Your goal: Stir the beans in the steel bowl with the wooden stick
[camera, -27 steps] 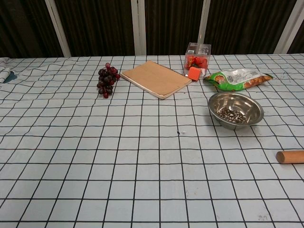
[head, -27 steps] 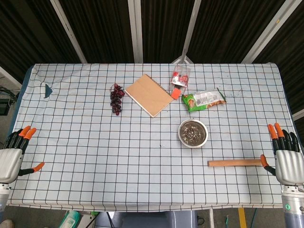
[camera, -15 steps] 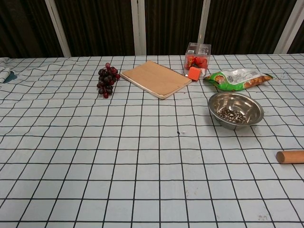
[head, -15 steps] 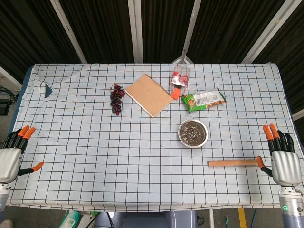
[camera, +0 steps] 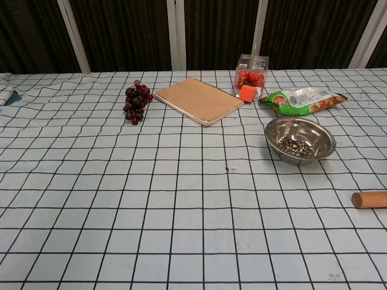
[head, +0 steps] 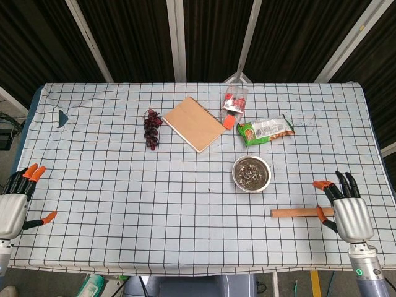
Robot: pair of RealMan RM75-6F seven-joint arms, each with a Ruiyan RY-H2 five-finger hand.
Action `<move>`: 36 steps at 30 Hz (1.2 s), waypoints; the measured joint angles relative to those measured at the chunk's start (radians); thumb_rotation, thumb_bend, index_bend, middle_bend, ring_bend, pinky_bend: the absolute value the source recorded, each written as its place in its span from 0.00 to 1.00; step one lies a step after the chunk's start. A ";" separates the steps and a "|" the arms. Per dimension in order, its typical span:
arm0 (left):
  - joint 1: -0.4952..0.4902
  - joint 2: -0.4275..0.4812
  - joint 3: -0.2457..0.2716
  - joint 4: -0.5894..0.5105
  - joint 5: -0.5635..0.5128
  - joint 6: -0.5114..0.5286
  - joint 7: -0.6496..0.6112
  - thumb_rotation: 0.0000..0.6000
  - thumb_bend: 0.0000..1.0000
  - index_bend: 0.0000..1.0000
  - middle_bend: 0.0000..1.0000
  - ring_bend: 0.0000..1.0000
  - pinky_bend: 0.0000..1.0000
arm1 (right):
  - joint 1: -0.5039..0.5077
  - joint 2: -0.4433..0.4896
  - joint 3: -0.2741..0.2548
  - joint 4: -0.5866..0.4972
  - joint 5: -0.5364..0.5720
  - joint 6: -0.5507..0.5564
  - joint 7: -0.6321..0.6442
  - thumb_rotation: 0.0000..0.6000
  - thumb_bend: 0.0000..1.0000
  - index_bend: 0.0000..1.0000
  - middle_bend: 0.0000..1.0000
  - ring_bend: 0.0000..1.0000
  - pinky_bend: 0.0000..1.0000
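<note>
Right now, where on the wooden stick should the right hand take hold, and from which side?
Probably its right end, from above. The stick lies flat, that end beside the open right hand, leaving the far end free for the bowl.

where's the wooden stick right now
In the head view the wooden stick lies flat near the table's front right, just below the steel bowl, beside the right hand.
</note>
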 measured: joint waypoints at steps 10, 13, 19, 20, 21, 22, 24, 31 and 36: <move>-0.001 0.002 0.000 0.000 -0.001 -0.003 -0.010 1.00 0.05 0.00 0.00 0.00 0.00 | 0.028 -0.079 -0.038 0.039 -0.011 -0.079 -0.086 1.00 0.39 0.41 0.37 0.12 0.00; -0.002 0.003 0.000 0.001 0.000 -0.004 -0.012 1.00 0.05 0.00 0.00 0.00 0.00 | 0.031 -0.108 -0.045 0.050 -0.009 -0.093 -0.106 1.00 0.39 0.41 0.37 0.12 0.00; -0.004 0.004 0.000 0.001 -0.001 -0.007 -0.016 1.00 0.05 0.00 0.00 0.00 0.00 | 0.036 -0.174 -0.054 0.090 0.003 -0.118 -0.132 1.00 0.39 0.41 0.37 0.12 0.00; -0.004 0.005 0.000 0.001 -0.001 -0.009 -0.016 1.00 0.05 0.00 0.00 0.00 0.00 | 0.038 -0.186 -0.055 0.101 0.006 -0.124 -0.137 1.00 0.39 0.41 0.37 0.12 0.00; -0.004 0.005 0.000 0.001 -0.002 -0.009 -0.016 1.00 0.05 0.00 0.00 0.00 0.00 | 0.039 -0.194 -0.055 0.108 0.009 -0.129 -0.140 1.00 0.39 0.41 0.37 0.12 0.00; -0.004 0.005 0.000 0.001 -0.002 -0.010 -0.016 1.00 0.05 0.00 0.00 0.00 0.00 | 0.040 -0.202 -0.055 0.115 0.013 -0.132 -0.141 1.00 0.39 0.41 0.37 0.12 0.00; -0.005 0.005 0.001 0.001 -0.002 -0.010 -0.015 1.00 0.05 0.00 0.00 0.00 0.00 | 0.042 -0.217 -0.054 0.128 0.021 -0.138 -0.143 1.00 0.39 0.41 0.37 0.12 0.00; -0.005 0.005 0.000 -0.001 -0.004 -0.011 -0.014 1.00 0.05 0.00 0.00 0.00 0.00 | 0.047 -0.259 -0.051 0.182 0.031 -0.144 -0.149 1.00 0.39 0.41 0.37 0.12 0.00; -0.005 0.005 0.000 -0.002 -0.007 -0.012 -0.014 1.00 0.05 0.00 0.00 0.00 0.00 | 0.048 -0.275 -0.056 0.206 0.035 -0.151 -0.155 1.00 0.39 0.41 0.37 0.12 0.00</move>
